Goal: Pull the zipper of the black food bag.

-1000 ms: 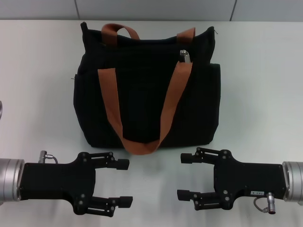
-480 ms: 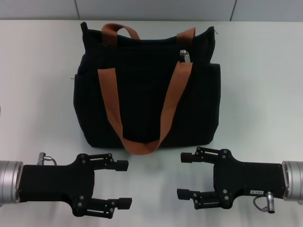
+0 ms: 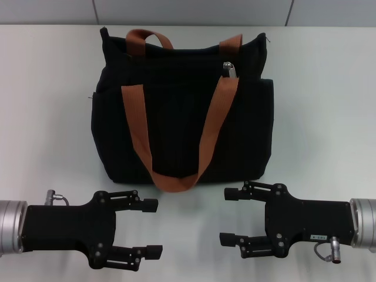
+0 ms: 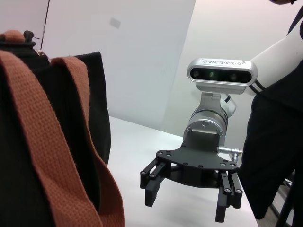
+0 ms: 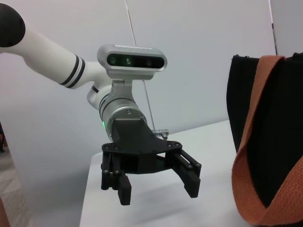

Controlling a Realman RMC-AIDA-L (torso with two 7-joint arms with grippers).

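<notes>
The black food bag (image 3: 176, 111) lies on the white table, its rust-brown handles (image 3: 176, 179) draped toward me. The silver zipper pull (image 3: 230, 69) sits on the zip track near the bag's far right top. My left gripper (image 3: 151, 228) is open and empty, near the front edge, left of centre, below the bag. My right gripper (image 3: 229, 216) is open and empty, facing it from the right. The left wrist view shows the bag (image 4: 28, 142) and the right gripper (image 4: 189, 201); the right wrist view shows the bag's side (image 5: 279, 137) and the left gripper (image 5: 158, 189).
The white table (image 3: 323, 106) spreads out on both sides of the bag. A grey wall runs along the back edge (image 3: 194, 12).
The left gripper has barely moved. The bag and right gripper have not moved.
</notes>
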